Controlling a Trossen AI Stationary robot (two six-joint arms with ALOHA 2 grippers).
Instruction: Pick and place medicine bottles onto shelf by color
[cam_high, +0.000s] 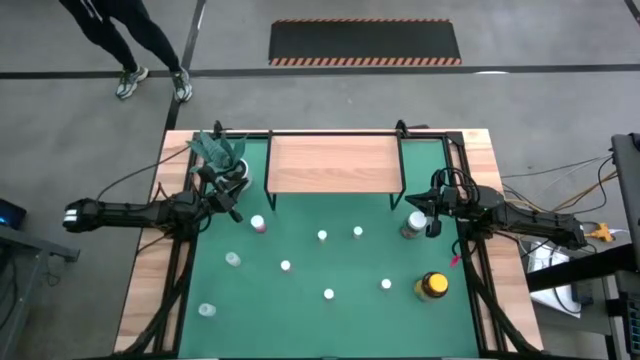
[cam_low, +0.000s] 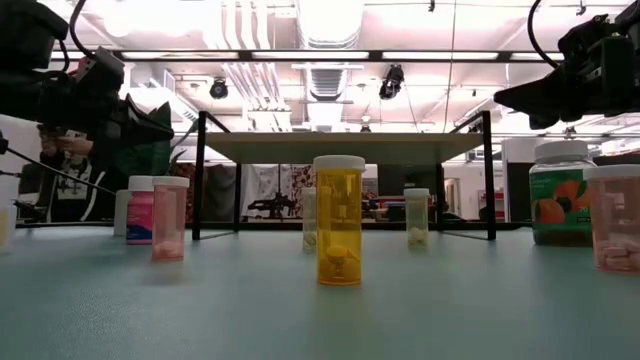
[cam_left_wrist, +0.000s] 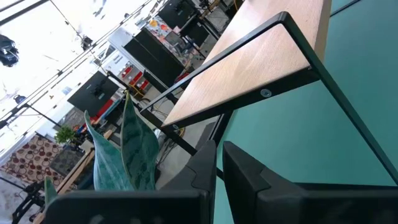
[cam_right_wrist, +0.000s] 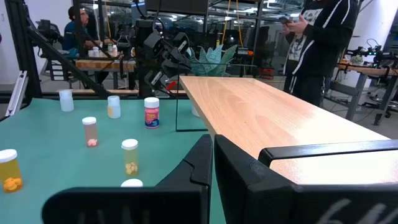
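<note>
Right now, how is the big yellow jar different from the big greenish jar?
The yellow jar has a yellow lid; the greenish jar has a white lid. The yellow jar stands nearer the front edge of the green mat, with nothing close to it; the greenish jar stands farther back, right beside the right end effector. Both stand upright on the mat's right side, and neither is on the shelf yet.

From my station I see a grey concrete floor (cam_high: 540, 45) beyond the table, with a black hazard-edged mat (cam_high: 365, 42) lying on it. Ceiling ducts (cam_low: 322, 70) and bright strip lights hang overhead. A person (cam_right_wrist: 317, 46) stands near cluttered workbenches (cam_right_wrist: 99, 62).
</note>
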